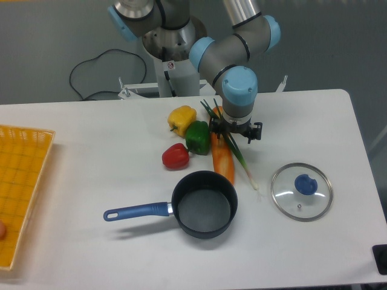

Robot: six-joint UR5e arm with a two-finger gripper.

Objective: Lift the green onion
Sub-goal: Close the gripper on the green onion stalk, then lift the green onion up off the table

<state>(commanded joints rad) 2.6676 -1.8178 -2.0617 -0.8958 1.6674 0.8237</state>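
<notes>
The green onion lies on the white table, a thin stalk running from dark leaves near the yellow pepper down to a pale tip near the glass lid. It lies beside and partly over the orange carrot. My gripper hangs straight down over the onion's upper half, next to the green bell pepper. Its black fingers show below the blue wrist joint, and they are wide open.
A yellow pepper and a red pepper lie left of the carrot. A dark saucepan with a blue handle stands in front. A glass lid lies to the right. A yellow basket stands at the left edge.
</notes>
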